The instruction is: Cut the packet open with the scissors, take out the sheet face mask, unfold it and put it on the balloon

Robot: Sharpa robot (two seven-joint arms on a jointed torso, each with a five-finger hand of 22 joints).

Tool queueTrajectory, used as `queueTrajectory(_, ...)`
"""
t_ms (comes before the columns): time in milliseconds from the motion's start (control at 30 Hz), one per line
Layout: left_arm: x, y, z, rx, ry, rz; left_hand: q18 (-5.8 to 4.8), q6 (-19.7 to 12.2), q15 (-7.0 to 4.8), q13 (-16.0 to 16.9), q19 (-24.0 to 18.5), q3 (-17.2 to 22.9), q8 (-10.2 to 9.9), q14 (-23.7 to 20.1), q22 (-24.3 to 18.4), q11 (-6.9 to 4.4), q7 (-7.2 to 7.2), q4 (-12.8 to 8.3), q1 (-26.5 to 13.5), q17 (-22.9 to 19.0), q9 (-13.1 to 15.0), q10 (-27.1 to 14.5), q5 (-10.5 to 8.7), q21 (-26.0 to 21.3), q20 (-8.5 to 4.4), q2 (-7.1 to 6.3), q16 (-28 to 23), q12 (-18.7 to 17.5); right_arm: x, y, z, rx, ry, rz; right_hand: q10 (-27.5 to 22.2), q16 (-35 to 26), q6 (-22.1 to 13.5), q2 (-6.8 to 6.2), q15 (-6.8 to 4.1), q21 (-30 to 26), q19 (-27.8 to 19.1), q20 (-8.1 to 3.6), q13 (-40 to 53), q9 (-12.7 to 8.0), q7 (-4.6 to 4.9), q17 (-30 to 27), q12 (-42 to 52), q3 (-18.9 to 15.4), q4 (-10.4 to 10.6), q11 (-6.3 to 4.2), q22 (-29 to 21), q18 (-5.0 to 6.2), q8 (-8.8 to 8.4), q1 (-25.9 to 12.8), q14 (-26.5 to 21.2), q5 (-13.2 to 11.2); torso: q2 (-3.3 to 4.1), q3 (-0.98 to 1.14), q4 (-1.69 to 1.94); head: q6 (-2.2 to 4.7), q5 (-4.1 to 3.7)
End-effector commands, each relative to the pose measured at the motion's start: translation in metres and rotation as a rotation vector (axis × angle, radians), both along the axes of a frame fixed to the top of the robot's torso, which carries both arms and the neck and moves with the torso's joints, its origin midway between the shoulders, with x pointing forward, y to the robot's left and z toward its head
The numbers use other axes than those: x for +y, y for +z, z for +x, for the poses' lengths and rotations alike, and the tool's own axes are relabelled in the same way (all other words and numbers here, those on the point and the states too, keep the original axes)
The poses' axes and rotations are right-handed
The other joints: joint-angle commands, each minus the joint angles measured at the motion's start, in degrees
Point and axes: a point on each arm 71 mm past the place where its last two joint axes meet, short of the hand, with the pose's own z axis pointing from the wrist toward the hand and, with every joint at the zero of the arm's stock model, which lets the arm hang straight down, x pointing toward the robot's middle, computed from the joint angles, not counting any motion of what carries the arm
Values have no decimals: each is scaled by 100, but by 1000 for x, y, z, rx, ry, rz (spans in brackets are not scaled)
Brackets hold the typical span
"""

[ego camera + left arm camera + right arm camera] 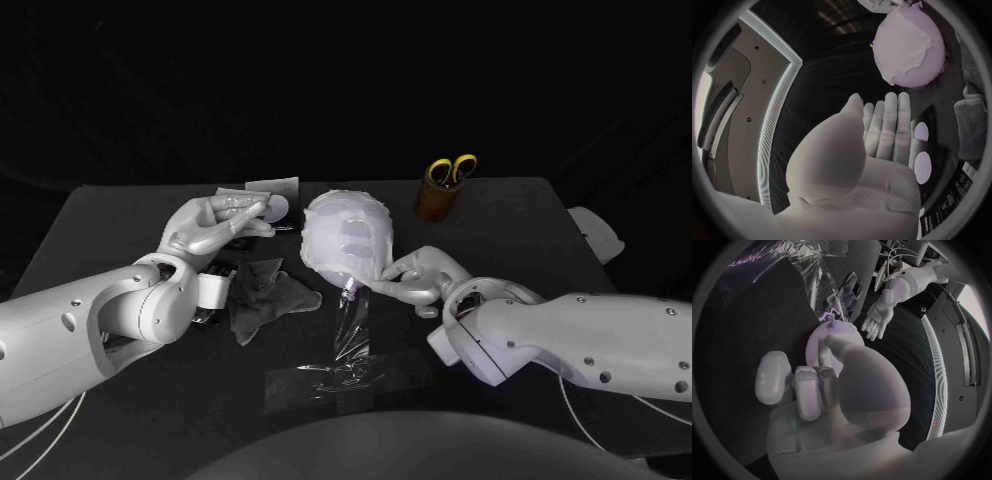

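You see the balloon [378, 240] lying at the middle of the black table [505, 230], an egg-shaped, pale, smooth body with its narrow end towards the robot. The sheet face mask [329, 215] is draped over it: thin, white and wrinkled, with a creased edge that stands out in the left wrist view.

Your left hand [219, 225] hovers just beside the balloon's left side, with a gap between them. Its palm is bare and its fingers [889, 120] are stretched out straight and hold nothing. Just beyond that hand lies the packet [271, 188], flat, rectangular and slightly glossy.

Your right hand [411, 280] is at the balloon's narrow end. One of its fingers [824, 347] reaches out and touches the pale surface there, while the others are curled in towards the palm. The hand is pinching the mask's edge.

From under the narrow end a strip of crinkled clear film [343, 365] runs towards the near edge of the table, catching the light along its folds. Beside it, near the left arm, lies a crumpled grey sheet [267, 295], soft and matt.

The scissors [453, 170] stand with their yellow loop handles upward in a brown cylindrical cup [437, 202], towards the back of the table on the balloon's right, well apart from both hands.
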Motion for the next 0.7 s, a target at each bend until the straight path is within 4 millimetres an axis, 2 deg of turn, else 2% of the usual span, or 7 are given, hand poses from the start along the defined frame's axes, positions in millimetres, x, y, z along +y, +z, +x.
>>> queueTrajectory(33, -2, 1, 0, -4, -16, -8, 108, 16, -42, -6, 3, 5, -21, 12, 12, 7, 6, 5, 60, 5, -9, 29, -3, 32, -34, -4, 28, -32, 2, -1, -2, 3, 89, -75, 609, 34, 118, 3, -42, 25, -2, -42, 1507, 296, -72, 1505, 21, 419, -420, -47, 64, 115, 167, -30, 595, 15, 5, -1, 1, 0, -3)
queueTrajectory(633, -3, 0, -1, 14, -28, 10, 107, 17, -42, -7, -4, -4, -29, 11, 28, 11, 17, 4, 63, 14, -12, 25, -5, 57, -38, -24, 50, -37, -7, 2, 4, -77, 57, -89, 609, 34, 97, 1, -40, 15, -7, -39, 1507, 354, -72, 1505, 21, 457, -390, -44, 67, 115, 203, -156, 595, 13, 0, -4, 1, 0, 13)
queueTrajectory(667, -3, -1, -1, 15, -34, 18, 111, 11, -50, 4, 7, -22, -38, 51, 47, 2, 19, 13, 39, 32, -15, 74, -4, 90, -43, -38, 96, -13, -7, 2, 4, -79, 55, -84, 609, 34, 20, -76, -37, -13, -23, -38, 1507, 354, -62, 1505, 21, 418, -382, -36, 49, 121, 173, -217, 595, 2, 0, -4, 1, 0, 16)
queueTrajectory(700, -3, -1, -1, 15, -37, 22, 111, 12, -53, 6, 10, -24, -38, 60, 50, 0, 18, 13, 35, 36, -14, 85, -4, 95, -44, -38, 105, -8, -7, 2, 4, -79, 55, -82, 609, 34, 20, -76, -37, -13, -23, -38, 1507, 354, -62, 1505, 21, 418, -382, -36, 49, 121, 173, -217, 595, 2, -1, -2, 1, 0, 14)
